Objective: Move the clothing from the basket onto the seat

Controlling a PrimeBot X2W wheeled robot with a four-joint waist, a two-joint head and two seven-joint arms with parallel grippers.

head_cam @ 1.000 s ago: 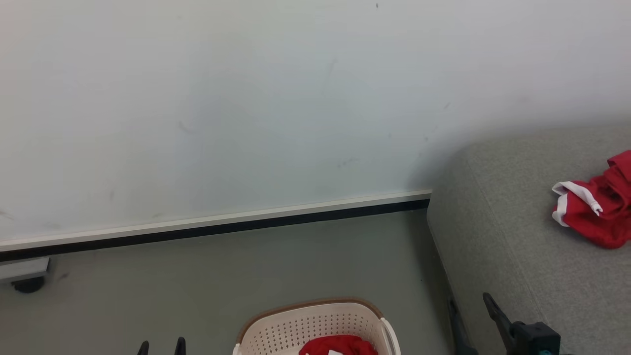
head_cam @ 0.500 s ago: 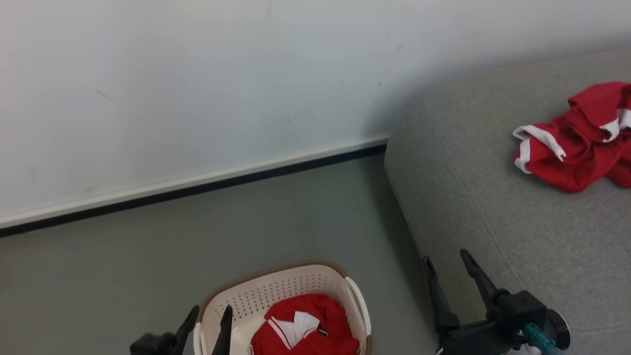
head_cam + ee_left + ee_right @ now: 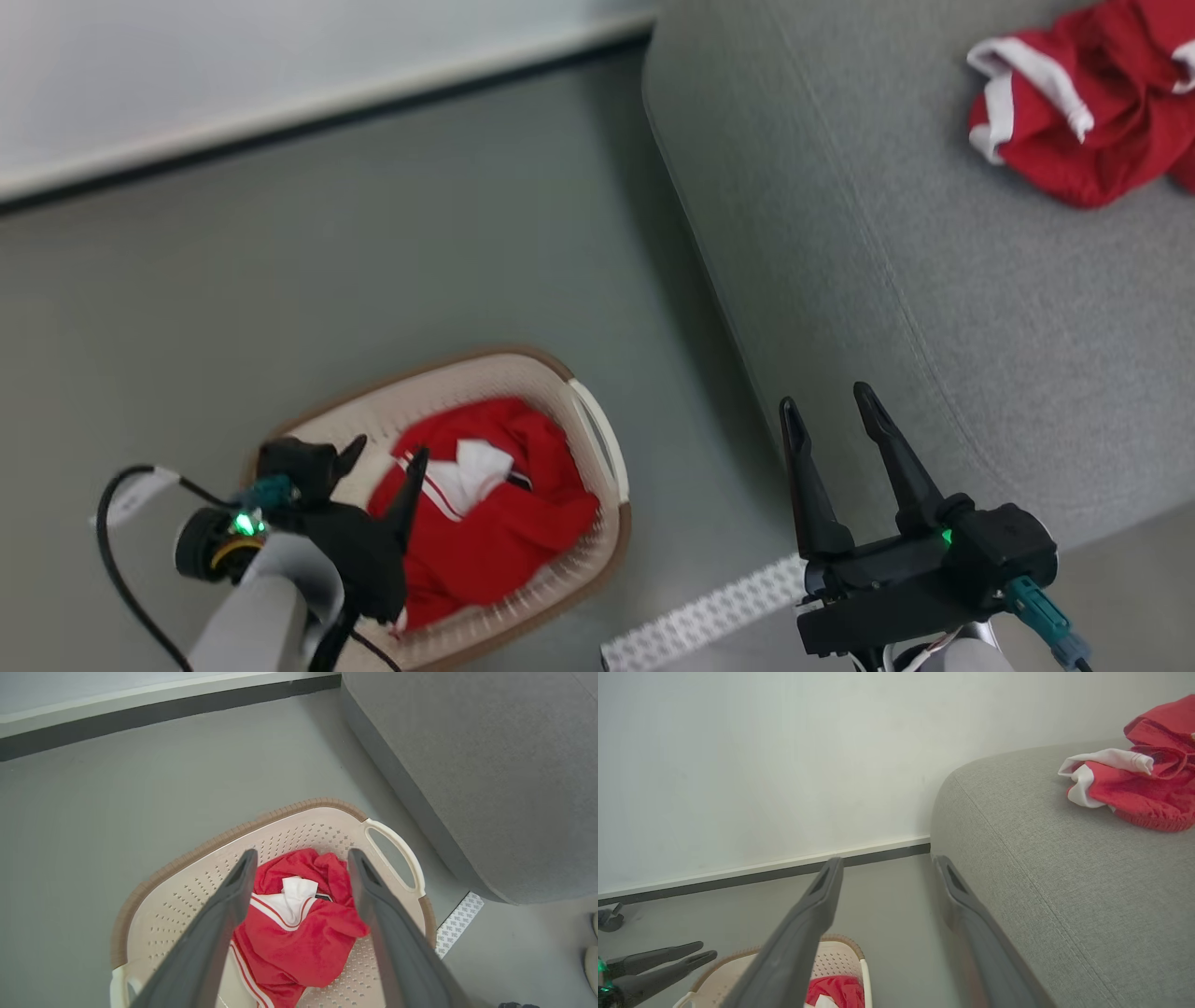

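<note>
where i look down from the head camera, basket (image 3: 523, 360): on the grey floor (image 3: 280, 280), near the seat (image 3: 934, 280).
red garment (image 3: 495, 523): crumpled inside the basket, white trim showing.
second red garment (image 3: 1074, 121): lying on the seat.
left gripper (image 3: 389, 450): fingers spread, empty, over the basket.
right gripper (image 3: 825, 396): fingers spread, empty, by the seat's edge.

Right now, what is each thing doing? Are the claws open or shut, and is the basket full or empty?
Basket: upright on the floor, not empty.
Seat: mostly bare, with one red heap on it.
Clothing in the basket: crumpled, not gripped.
Clothing on the seat: crumpled, lying loose.
Left gripper: open, holding nothing, over the basket.
Right gripper: open, holding nothing, by the seat's edge.
</note>
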